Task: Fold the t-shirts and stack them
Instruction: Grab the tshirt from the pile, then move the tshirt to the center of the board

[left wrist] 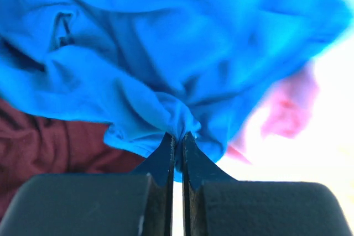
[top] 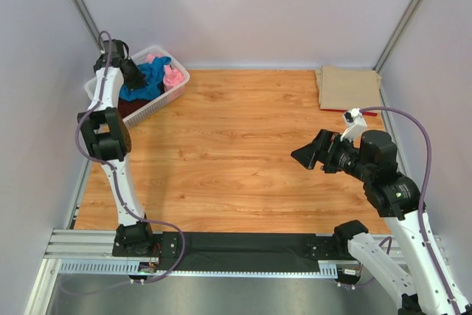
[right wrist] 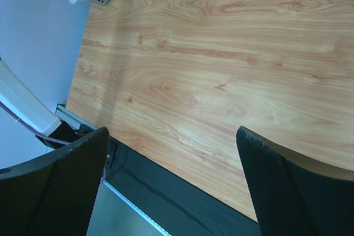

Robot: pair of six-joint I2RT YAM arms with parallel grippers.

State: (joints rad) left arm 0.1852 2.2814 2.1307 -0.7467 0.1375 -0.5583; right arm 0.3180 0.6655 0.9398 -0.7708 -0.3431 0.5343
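From above, the left arm's wrist covers the spot where it meets the cloth, so the grip shows only in the left wrist view: the left jaws are closed on a small gathered fold of the blue t-shirt [left wrist: 166, 53]. The right side of that view is bleached by glare, and the pink t-shirt [left wrist: 287, 114] at 3 o'clock there is a blurred smear. The dark maroon t-shirt [left wrist: 55, 142] is mostly buried under the blue one, showing only at 8 o'clock. All three lie crumpled in the white basket [top: 175, 88] at 10 o'clock on the surface [top: 243, 145]. The right wrist view cuts the basket down to one corner.

At 1 o'clock a tan t-shirt [top: 348, 88] lies folded flat. Only a thin edge of a red t-shirt [top: 363, 113] peeks out beneath its near side.

The blue shirt is bright, deeply creased, and puckered into a tight knot at the pinch. The right jaws stand wide apart above bare wood at 4 o'clock.
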